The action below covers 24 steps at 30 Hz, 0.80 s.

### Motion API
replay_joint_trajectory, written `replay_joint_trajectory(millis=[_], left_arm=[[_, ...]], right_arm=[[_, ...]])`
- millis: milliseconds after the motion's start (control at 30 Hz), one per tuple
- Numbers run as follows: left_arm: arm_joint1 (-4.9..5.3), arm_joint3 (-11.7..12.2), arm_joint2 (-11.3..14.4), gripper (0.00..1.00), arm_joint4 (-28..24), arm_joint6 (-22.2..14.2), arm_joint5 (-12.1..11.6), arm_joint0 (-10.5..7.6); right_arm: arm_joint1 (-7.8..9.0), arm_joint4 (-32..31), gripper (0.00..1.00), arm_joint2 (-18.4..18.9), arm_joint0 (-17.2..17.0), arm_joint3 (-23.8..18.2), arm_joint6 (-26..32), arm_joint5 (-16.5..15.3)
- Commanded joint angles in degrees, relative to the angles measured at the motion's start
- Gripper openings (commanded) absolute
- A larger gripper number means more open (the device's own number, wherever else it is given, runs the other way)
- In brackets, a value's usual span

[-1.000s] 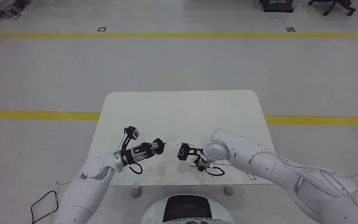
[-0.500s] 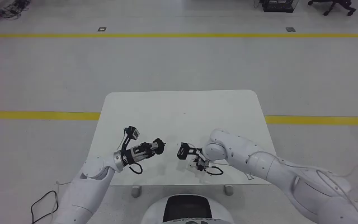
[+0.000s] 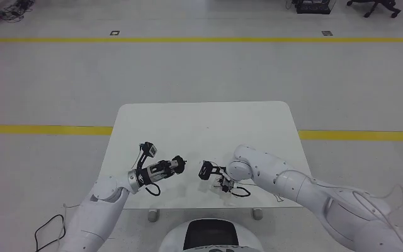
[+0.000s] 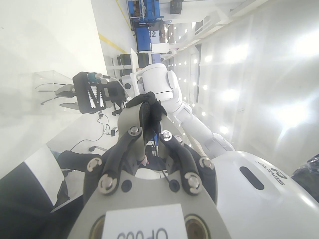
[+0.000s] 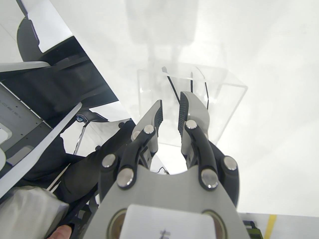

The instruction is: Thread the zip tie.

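Note:
Several black zip ties (image 5: 174,88) stand upright in a clear plastic box (image 5: 231,88) on the white table (image 3: 208,126). My right gripper (image 5: 172,105) is down inside the box, open by a narrow gap, with one zip tie lined up just beyond its fingertips and untouched. The left wrist view shows the same right gripper (image 4: 58,98) at the box (image 4: 44,78). My left gripper (image 4: 149,100) faces it a short way off, shut, with a crumpled black thing (image 4: 152,110) pinched between its fingertips; what it is I cannot tell. From above, the left gripper (image 3: 180,164) and right gripper (image 3: 203,171) sit near the table's front.
The far half of the table is bare white surface. Its front edge (image 3: 201,208) runs close behind both grippers. Yellow floor lines (image 3: 56,130) pass on either side of the table.
The right arm has edged very slightly to the left. The left arm has kept still, and both grippers look unchanged.

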Motion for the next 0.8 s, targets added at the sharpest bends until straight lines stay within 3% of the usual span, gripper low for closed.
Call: replay_joint_trajectory(millis=[0,767], left_arm=[[0.00,0.00,0.00,0.00,0.00,0.00,0.00,0.00],[0.00,0.00,0.00,0.00,0.00,0.00,0.00,0.00]], right_arm=[[-0.27,-0.13,0.15,0.00,0.02,0.31,0.03,0.00],[-2.80,-7.26,0.20,0.00,-1.69,2.79,-2.73,0.00]])
